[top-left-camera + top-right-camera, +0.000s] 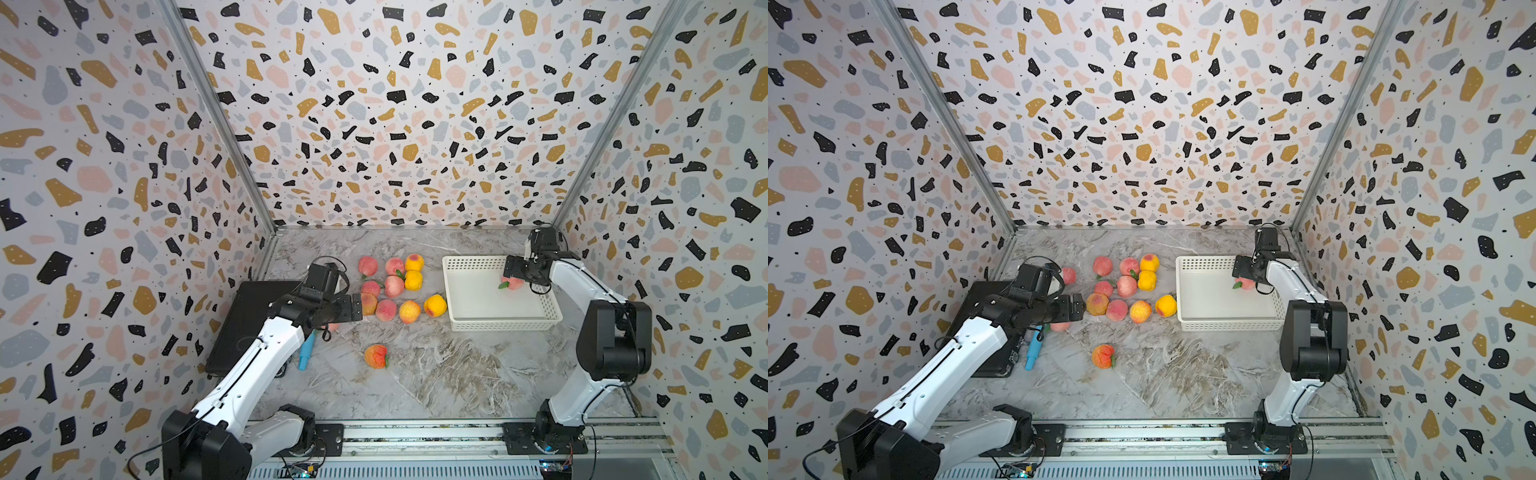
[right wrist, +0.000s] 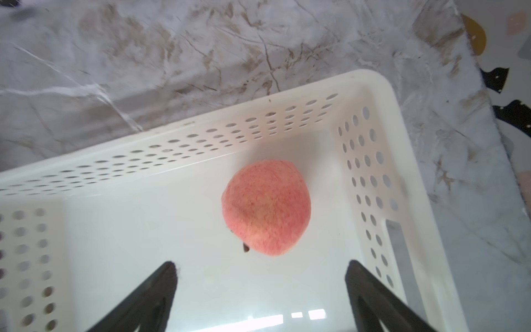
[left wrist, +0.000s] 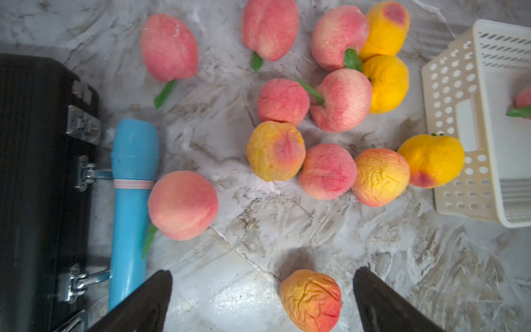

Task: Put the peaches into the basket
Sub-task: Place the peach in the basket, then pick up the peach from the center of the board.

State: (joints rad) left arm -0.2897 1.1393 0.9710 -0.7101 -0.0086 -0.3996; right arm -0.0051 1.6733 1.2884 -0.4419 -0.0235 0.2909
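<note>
One peach (image 2: 265, 207) in basket (image 2: 172, 149), loose under R tool (image 2: 261, 264).

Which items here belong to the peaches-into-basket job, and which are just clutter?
Job:
- white perforated plastic basket
- pink-red fuzzy round peach already inside it
- cluster of pink, orange and yellow round peaches on the grey marble table
- lone orange-red wrinkled peach, apart from the cluster

Lying about:
- flat black latched case
- blue plastic cylinder beside the case
</note>
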